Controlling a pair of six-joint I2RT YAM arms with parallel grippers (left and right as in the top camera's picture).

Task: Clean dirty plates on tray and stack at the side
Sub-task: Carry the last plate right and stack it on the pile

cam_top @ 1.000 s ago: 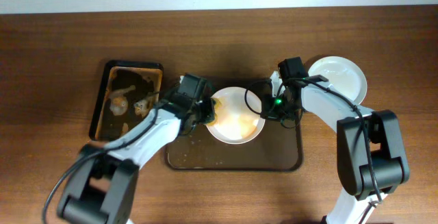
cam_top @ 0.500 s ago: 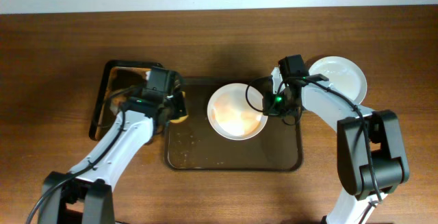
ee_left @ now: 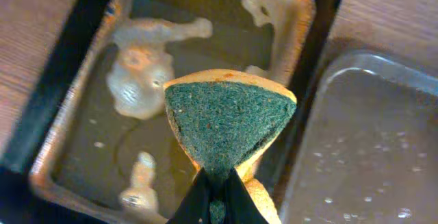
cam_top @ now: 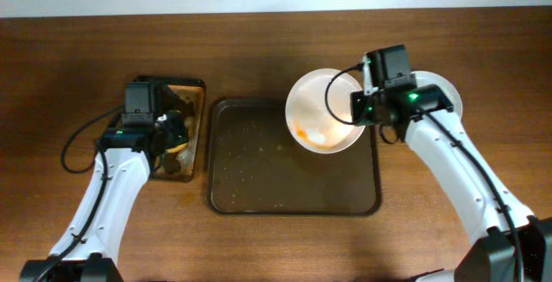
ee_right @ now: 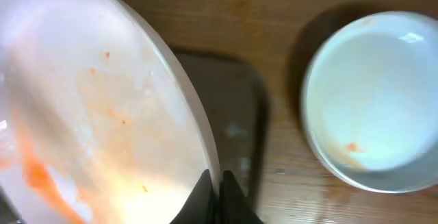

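Note:
My right gripper (cam_top: 360, 108) (ee_right: 217, 186) is shut on the rim of a white plate (cam_top: 323, 111) (ee_right: 89, 107) with orange sauce smears, held lifted over the top right corner of the dark-brown tray (cam_top: 259, 174). A white plate (cam_top: 435, 92) (ee_right: 373, 101) lies on the table to the right. My left gripper (cam_top: 172, 131) (ee_left: 219, 193) is shut on a sponge (ee_left: 229, 118), green scouring side up, over the small black tray (cam_top: 190, 88) (ee_left: 304, 18) with brown liquid. A third plate is not in view.
The dark-brown tray's floor is wet with droplets and holds nothing; part of it shows in the left wrist view (ee_left: 369, 148). Foam blobs (ee_left: 140, 80) float in the black tray's liquid. Bare wooden table lies around both trays.
My left arm swung left with the sponge from the plate to over the black tray. My right gripper lifted the white plate off the tray and carried it up and right.

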